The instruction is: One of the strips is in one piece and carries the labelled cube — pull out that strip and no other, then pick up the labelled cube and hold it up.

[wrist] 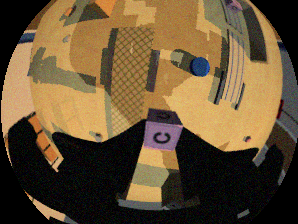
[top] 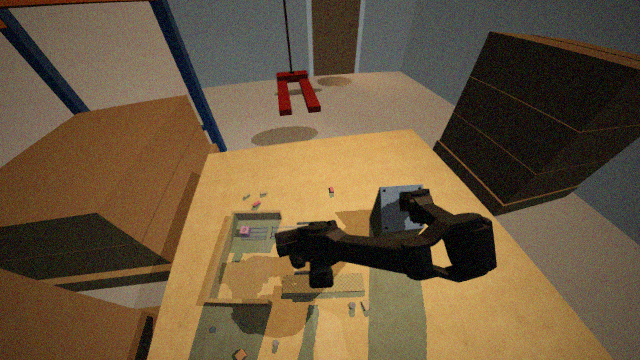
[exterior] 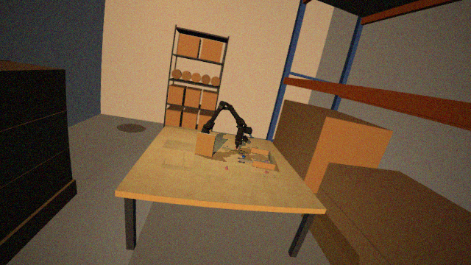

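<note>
carefully now: the tool [wrist: 160, 124], part-closed, grips the c-marked cube [wrist: 161, 136]; a jolt could slip it loose.

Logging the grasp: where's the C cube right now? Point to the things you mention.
In the wrist view, the C cube [wrist: 161, 136] is low centre, between the claw's [wrist: 162, 137] fingers, with the hatched strip [wrist: 131, 75] beyond it to the upper left.

Lettered cube [wrist: 161, 136]: purple, black "C" on its face. Cylinder [wrist: 200, 66]: blue. Wide strip [top: 325, 289] [wrist: 131, 70]: tan, dark crosshatch. Arm [top: 375, 247] [exterior: 231, 110]: black. Tabletop [top: 320, 165] [exterior: 206, 184]: yellowish wood tone.
</note>
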`<state>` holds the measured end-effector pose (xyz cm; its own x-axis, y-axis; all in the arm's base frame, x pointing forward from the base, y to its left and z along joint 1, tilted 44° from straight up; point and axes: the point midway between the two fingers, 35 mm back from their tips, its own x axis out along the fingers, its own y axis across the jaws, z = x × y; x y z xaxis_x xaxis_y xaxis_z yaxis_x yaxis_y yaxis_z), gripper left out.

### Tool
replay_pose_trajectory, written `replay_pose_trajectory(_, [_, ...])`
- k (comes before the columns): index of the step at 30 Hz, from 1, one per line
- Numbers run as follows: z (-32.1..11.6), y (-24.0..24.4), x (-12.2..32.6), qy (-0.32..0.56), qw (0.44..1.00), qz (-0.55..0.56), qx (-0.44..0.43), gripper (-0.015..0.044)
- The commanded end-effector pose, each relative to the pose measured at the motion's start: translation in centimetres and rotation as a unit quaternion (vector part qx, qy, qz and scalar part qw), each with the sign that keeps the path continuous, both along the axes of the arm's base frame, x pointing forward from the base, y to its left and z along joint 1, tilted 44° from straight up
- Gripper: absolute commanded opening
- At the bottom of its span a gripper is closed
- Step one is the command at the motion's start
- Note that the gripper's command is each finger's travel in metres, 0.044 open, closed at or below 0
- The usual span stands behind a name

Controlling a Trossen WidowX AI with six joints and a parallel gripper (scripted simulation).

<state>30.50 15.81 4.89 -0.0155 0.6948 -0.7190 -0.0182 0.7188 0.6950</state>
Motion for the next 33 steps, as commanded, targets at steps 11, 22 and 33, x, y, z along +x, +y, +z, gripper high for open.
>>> replay_pose_trajectory(11, [-0.6,-1.4,-3.3,-0.006,1.000,0.001,0.003,0.0000])
replay_pose_trajectory(22, [1.7,-3.6,-3.2,-0.006,1.000,0.000,0.003,0.0000])
replay_pose_trajectory(33, [1.7,-3.6,-3.2,-0.006,1.000,0.000,0.003,0.0000])
